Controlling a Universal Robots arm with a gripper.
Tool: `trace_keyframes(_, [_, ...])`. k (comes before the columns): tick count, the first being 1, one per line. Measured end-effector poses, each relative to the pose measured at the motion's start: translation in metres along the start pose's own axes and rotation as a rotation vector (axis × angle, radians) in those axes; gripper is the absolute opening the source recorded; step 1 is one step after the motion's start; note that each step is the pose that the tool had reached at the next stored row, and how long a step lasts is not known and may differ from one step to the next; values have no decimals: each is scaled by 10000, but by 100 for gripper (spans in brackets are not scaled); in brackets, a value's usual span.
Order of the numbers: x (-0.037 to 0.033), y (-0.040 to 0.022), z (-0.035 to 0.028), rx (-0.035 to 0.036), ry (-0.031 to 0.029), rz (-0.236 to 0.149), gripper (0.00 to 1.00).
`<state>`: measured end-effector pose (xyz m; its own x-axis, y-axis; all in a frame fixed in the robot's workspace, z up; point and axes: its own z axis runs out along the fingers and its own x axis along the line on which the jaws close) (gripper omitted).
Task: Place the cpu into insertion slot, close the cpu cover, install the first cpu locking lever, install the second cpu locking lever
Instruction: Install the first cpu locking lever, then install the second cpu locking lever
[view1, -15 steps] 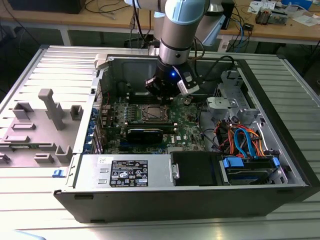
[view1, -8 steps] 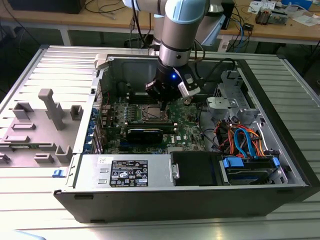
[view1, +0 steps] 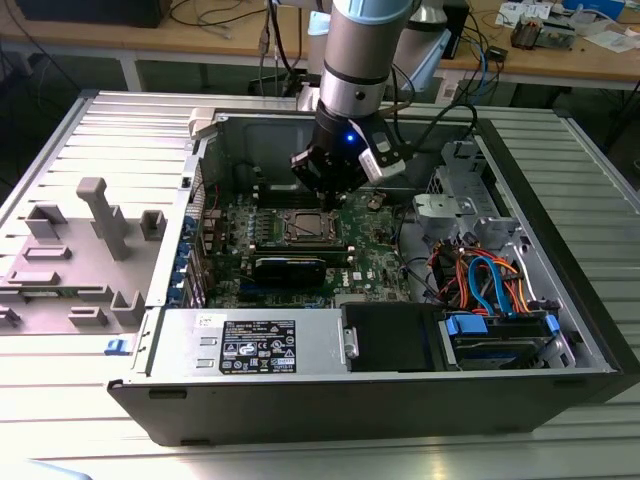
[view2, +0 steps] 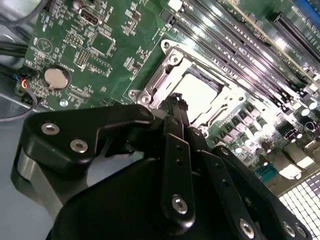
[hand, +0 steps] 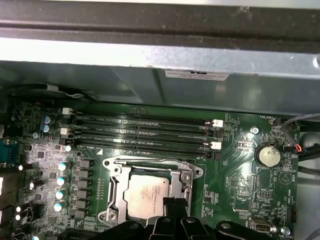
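The cpu (hand: 146, 194) lies silvery side up in the insertion slot (view1: 305, 228) on the green board. The cpu cover (hand: 186, 181), a silver frame, lies flat around the cpu's (view2: 199, 91) edges in both wrist views. My gripper (view1: 322, 195) hangs just above the slot inside the open computer case. Its black fingertips (hand: 166, 204) are pressed together with nothing between them, at the edge of the cpu cover (view2: 150, 92). In the second wrist view my gripper (view2: 177, 102) partly hides the near side of the slot. I cannot tell how the locking levers stand.
Long black memory slots (hand: 145, 132) run beside the socket, and a coin battery (hand: 270, 155) sits on its other side. A black graphics card (view1: 290, 268), power supply (view1: 250, 345) and coloured cables (view1: 480, 275) crowd the case. A grey fixture (view1: 90, 240) stands at the exterior view's left.
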<state>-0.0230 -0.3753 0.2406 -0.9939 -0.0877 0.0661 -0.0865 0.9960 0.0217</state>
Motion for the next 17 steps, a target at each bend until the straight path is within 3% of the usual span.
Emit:
trace_keyframes(5, [1,-17,-2,2,2,-1,11])
trace_keyframes(9, [10,-139,8,-45,-2,-1,11])
trace_keyframes(13, [17,-234,26,-303,-25,-18,11])
trace_keyframes(16, [23,-309,35,-455,-38,-29,11])
trace_keyframes(17, [26,-353,39,-546,-46,-35,11])
